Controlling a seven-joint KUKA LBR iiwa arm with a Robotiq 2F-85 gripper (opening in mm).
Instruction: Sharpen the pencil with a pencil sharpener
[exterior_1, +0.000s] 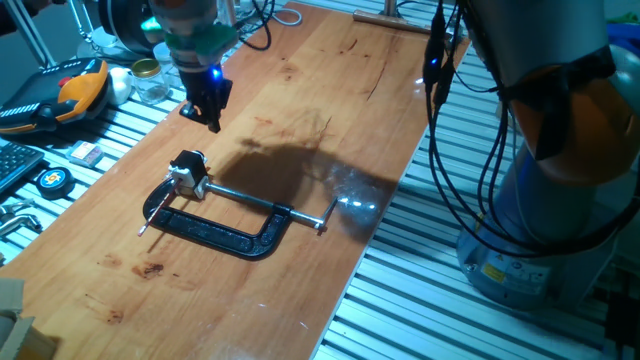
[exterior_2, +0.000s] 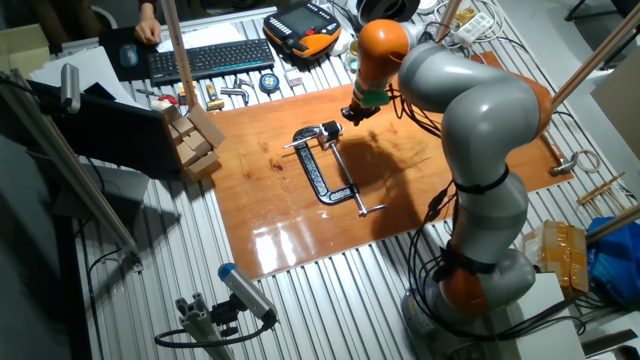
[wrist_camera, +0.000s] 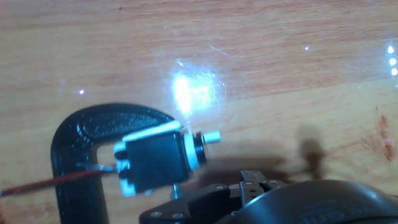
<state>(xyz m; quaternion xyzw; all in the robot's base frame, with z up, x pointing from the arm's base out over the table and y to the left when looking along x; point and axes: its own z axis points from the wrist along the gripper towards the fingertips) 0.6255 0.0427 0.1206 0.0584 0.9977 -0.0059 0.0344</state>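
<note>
The pencil sharpener (exterior_1: 188, 170), a small block with a black top and silver base, is held in the jaw of a black C-clamp (exterior_1: 215, 235) lying on the wooden board (exterior_1: 330, 90). The pencil (exterior_1: 155, 212), a thin dark stick, lies with one end at the sharpener and points toward the board's left edge. In the hand view the reddish pencil (wrist_camera: 56, 179) meets the sharpener (wrist_camera: 155, 163) inside the clamp (wrist_camera: 68, 143). My gripper (exterior_1: 210, 118) hovers above the board just beyond the sharpener, empty, fingers together. In the other fixed view the gripper (exterior_2: 352, 112) is right of the sharpener (exterior_2: 330, 130).
The clamp's long silver screw rod (exterior_1: 265, 205) runs to the right. A glass jar (exterior_1: 150, 80), a tape measure (exterior_1: 52, 178) and an orange pendant (exterior_1: 75, 90) lie off the board's left side. Wooden blocks (exterior_2: 195, 140) and a keyboard (exterior_2: 210, 58) stand beyond it.
</note>
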